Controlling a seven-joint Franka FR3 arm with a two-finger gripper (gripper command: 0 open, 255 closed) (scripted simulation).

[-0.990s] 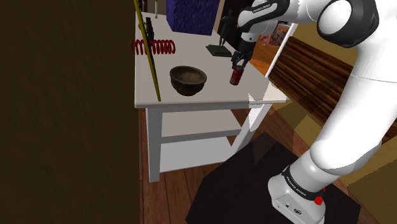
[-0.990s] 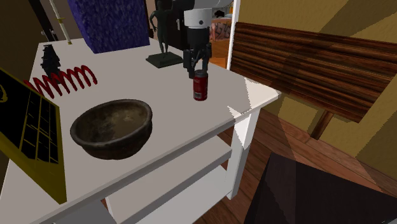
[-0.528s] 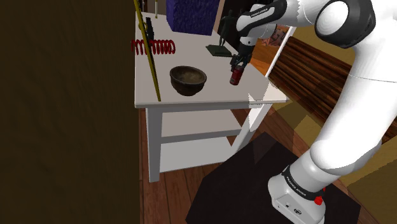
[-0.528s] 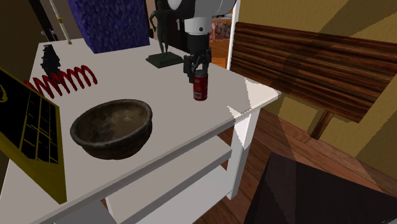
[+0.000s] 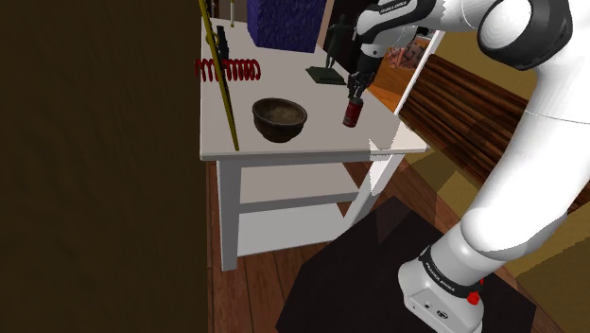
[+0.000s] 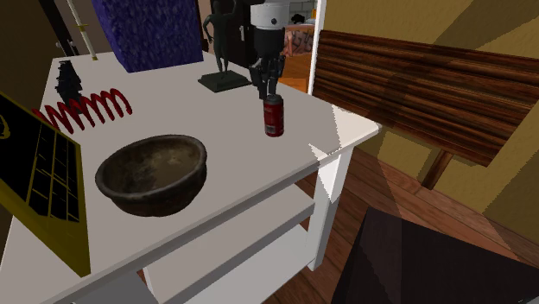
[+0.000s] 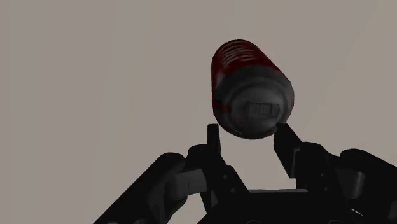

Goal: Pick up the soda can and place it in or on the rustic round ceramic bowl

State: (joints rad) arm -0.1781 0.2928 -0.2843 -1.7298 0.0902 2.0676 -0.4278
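The red soda can stands upright on the white table, near the table's corner at the second exterior view's right. My black gripper hangs just above the can's top, pointing down. In the wrist view the can lies beyond the fingertips, which stand apart and hold nothing; the gripper is open. The dark brown round bowl sits empty toward the second exterior view's left of the can. In the shoulder view the gripper is over the can, and the bowl is to their left.
A red coil, a dark blue box and a dark statuette stand at the back of the table. A black and yellow board leans beside the bowl. The table's edge lies close behind the can.
The gripper dipped over the can's top, then rose a little, and its fingers drew closer together. The can still stands on the table.
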